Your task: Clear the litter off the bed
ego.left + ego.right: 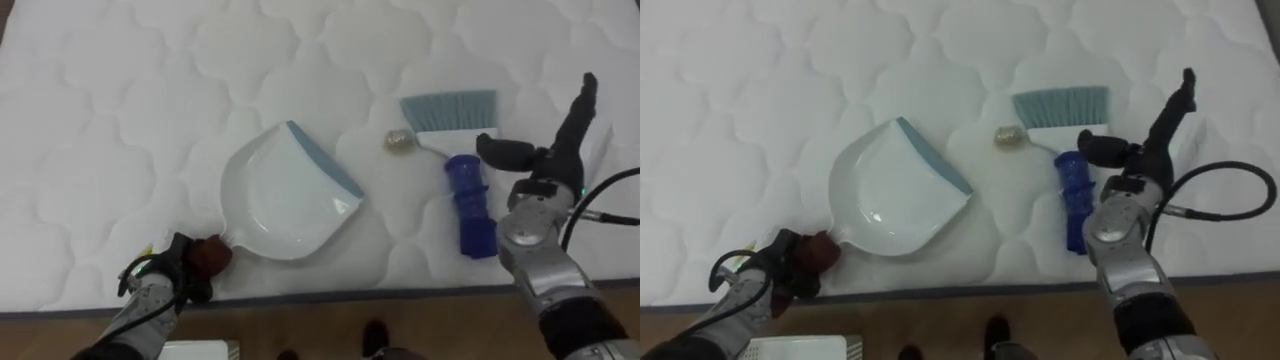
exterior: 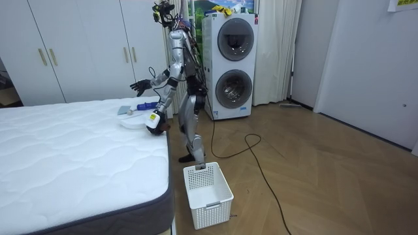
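Observation:
A white dustpan [image 1: 285, 200] with a grey-blue lip lies on the white quilted mattress [image 1: 120, 120]. My left hand [image 1: 165, 275] is at the near edge, shut on the dustpan's reddish handle [image 1: 212, 255]. To its right lies a hand brush [image 1: 468, 190] with a blue handle and pale blue bristles [image 1: 450, 108]. A small crumpled scrap [image 1: 399, 141] rests between the dustpan's lip and the bristles. My right hand [image 1: 545, 160] hovers just right of the brush handle, fingers straight, thumb pointing at the handle, holding nothing.
I stand at the side of the bed, whose edge [image 1: 330, 293] runs along the bottom with wooden floor below. A white slatted basket [image 2: 208, 194] stands on the floor near the bed's corner. Stacked washing machines [image 2: 228, 65] are behind me.

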Available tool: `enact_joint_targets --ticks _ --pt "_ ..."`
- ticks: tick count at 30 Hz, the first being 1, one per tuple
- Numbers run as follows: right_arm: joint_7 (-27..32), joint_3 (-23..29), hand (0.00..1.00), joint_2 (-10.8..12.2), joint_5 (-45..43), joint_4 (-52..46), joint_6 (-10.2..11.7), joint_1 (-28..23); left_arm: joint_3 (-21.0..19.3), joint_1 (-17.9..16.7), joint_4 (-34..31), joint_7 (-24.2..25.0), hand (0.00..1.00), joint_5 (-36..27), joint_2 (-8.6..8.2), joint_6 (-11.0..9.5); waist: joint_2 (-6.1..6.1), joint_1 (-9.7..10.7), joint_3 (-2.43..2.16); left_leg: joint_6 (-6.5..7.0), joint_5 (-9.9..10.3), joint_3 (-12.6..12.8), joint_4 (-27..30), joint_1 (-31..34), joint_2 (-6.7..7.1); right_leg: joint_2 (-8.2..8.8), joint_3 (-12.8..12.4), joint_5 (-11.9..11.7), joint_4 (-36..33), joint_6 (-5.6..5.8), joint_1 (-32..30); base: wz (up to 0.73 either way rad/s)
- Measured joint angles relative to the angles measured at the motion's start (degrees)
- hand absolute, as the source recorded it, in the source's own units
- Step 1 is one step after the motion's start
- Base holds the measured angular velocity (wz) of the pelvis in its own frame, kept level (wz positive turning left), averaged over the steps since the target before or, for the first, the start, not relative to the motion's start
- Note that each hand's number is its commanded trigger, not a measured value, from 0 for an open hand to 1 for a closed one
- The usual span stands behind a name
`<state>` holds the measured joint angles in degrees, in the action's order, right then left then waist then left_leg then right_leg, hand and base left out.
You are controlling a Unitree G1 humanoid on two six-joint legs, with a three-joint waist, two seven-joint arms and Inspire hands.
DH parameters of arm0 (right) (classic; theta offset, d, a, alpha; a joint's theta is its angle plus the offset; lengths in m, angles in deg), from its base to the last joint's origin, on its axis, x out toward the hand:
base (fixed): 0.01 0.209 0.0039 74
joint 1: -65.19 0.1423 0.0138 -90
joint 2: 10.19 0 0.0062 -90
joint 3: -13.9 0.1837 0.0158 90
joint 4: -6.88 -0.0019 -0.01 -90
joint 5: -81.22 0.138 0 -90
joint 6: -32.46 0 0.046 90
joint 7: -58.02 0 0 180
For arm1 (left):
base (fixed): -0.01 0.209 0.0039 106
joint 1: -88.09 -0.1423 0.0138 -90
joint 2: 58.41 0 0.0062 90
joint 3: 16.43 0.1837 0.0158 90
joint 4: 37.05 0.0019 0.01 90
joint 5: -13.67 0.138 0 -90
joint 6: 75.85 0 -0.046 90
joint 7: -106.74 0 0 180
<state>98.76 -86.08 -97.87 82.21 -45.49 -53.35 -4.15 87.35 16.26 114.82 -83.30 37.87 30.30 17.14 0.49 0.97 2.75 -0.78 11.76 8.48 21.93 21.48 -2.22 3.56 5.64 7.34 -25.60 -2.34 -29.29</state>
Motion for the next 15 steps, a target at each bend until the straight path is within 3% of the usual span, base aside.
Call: enact_joint_targets --ticks 15 --pt "-3.4 -0.6 0.0 0.4 1.3 4.2 0.0 0.3 1.2 2.1 -0.4 0.7 1.0 0.0 -0.01 0.7 1.11 0.1 0.25 0.0 0.0 0.0 1.9 2.8 -0.1 0.42 0.8 0.1 -1.1 -0.12 -2.0 0.03"
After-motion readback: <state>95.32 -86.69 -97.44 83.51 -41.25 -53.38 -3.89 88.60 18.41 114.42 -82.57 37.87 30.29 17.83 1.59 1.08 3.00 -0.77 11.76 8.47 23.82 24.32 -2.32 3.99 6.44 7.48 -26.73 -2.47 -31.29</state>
